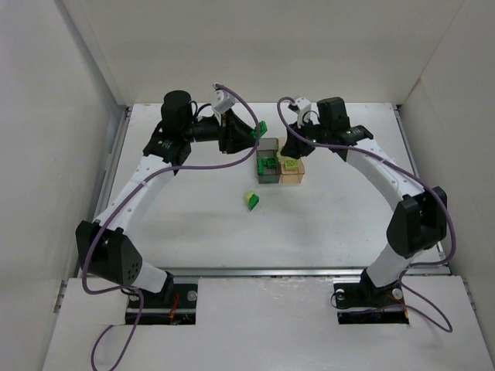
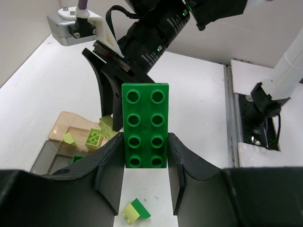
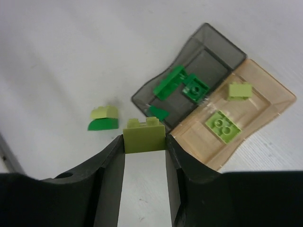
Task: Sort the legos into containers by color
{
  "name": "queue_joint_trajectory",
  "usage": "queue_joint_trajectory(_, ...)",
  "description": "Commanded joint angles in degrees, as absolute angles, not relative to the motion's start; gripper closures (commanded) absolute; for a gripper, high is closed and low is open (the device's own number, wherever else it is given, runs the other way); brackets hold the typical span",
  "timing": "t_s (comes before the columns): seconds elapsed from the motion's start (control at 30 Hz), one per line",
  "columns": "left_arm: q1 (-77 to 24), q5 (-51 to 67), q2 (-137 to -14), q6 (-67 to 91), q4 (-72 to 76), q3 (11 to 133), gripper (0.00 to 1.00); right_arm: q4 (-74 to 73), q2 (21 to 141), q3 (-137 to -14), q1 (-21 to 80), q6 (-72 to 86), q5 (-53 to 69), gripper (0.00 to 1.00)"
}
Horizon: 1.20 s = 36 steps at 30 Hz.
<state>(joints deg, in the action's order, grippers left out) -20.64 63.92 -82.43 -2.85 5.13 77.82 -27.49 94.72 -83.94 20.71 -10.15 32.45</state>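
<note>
My left gripper (image 2: 145, 156) is shut on a dark green eight-stud brick (image 2: 145, 124), held in the air just left of the containers (image 1: 261, 130). My right gripper (image 3: 144, 142) is shut on a pale yellow-green brick (image 3: 144, 137) above the containers. The smoky grey box (image 3: 215, 52) holds three dark green bricks (image 3: 195, 88). The pale orange box (image 3: 265, 101) holds two pale yellow-green bricks (image 3: 221, 126). A joined pair, pale yellow-green on dark green (image 1: 252, 200), lies on the table in front of the boxes; it also shows in the right wrist view (image 3: 104, 118) and the left wrist view (image 2: 136, 211).
The two boxes stand side by side mid-table, grey (image 1: 267, 162) on the left, orange (image 1: 292, 169) on the right. White walls enclose the table on three sides. A metal rail (image 1: 271, 270) runs along the near edge.
</note>
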Motion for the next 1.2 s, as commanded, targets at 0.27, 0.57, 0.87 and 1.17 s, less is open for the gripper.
queue_joint_trajectory(0.27,-20.4,46.4,-76.1,-8.4,2.9,71.6,1.00,-28.7,110.8,-95.5,19.5,5.1,2.2,0.62)
queue_joint_trajectory(0.57,-23.6,35.4,-79.4,-11.7,0.4,70.9,1.00,-28.8,104.1,-96.0,19.0,7.9,0.1,0.00)
queue_joint_trajectory(0.87,-25.8,29.5,-100.4,-4.8,-0.1,81.4,1.00,-25.9,86.9,-81.5,19.0,9.8,-3.3,0.00)
queue_joint_trajectory(1.17,-27.7,29.0,-112.3,-2.0,4.3,87.8,0.54,-27.2,76.8,-73.6,19.0,11.8,-5.2,0.00)
